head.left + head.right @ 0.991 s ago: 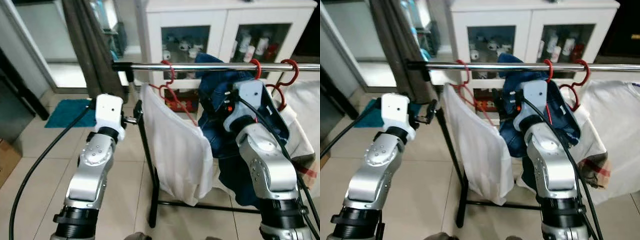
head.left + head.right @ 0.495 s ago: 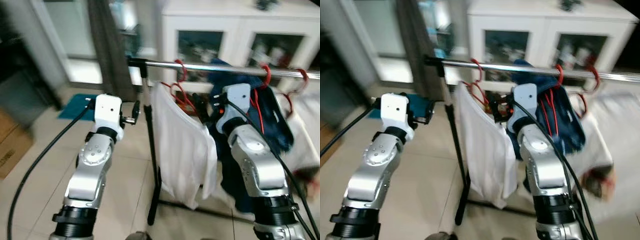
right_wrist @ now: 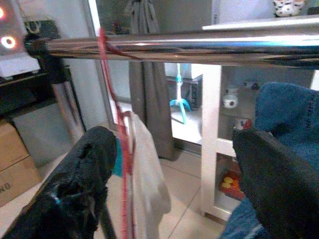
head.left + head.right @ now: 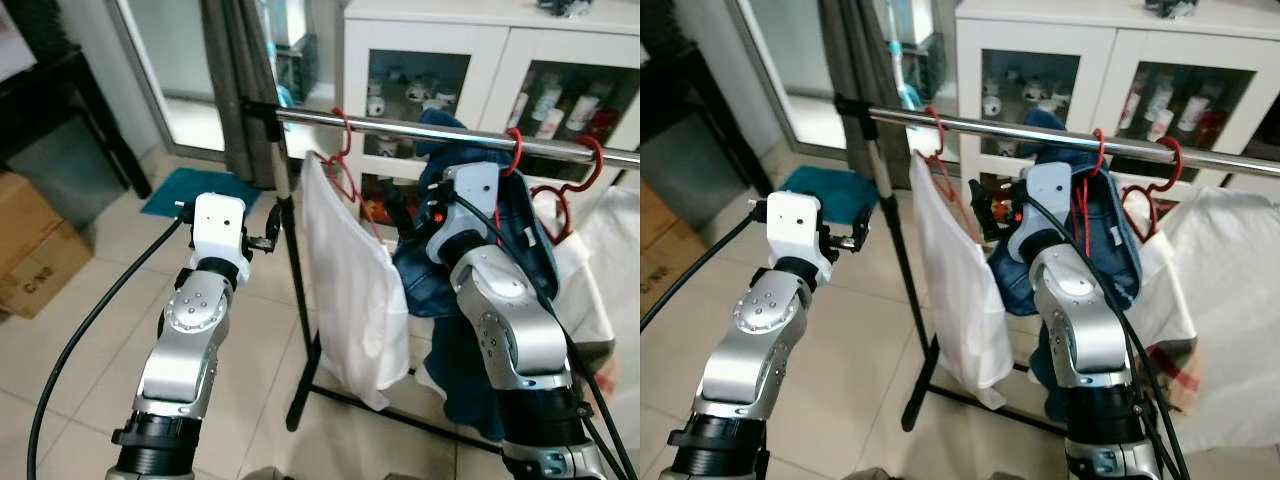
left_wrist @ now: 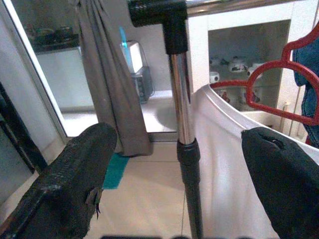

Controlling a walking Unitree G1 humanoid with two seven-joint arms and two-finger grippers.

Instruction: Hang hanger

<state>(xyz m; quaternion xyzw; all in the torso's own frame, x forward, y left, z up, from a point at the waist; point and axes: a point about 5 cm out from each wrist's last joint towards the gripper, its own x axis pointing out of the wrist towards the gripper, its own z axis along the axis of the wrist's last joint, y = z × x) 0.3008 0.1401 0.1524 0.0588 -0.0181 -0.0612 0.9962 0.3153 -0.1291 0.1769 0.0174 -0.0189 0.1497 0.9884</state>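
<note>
A chrome rail [image 4: 450, 138] on a black upright post [image 4: 296, 290] carries several red hangers. The leftmost red hanger [image 4: 345, 135] holds a white shirt [image 4: 350, 270]. Beside it hangs a blue denim garment [image 4: 505, 235], with two more red hooks [image 4: 590, 155] further right. My left gripper [image 4: 268, 228] is open at chest height, just left of the post [image 5: 185, 139]. My right gripper [image 4: 397, 205] is open between the shirt and the denim, below the rail [image 3: 199, 46]. The red hanger wire [image 3: 122, 149] sits close to one of its fingers [image 3: 84, 184]. Neither gripper holds anything.
A white cabinet [image 4: 480, 50] with glass doors stands behind the rack. A grey curtain [image 4: 240, 80], a teal mat [image 4: 190, 190], a cardboard box [image 4: 35, 255] and a dark table [image 4: 60, 110] lie to the left. White and plaid laundry [image 4: 1230, 300] hangs at the right.
The whole picture has shifted, so the camera has moved; more floor and the cardboard box now show at the left. My right gripper's fingers now show beside the white shirt's hanger.
</note>
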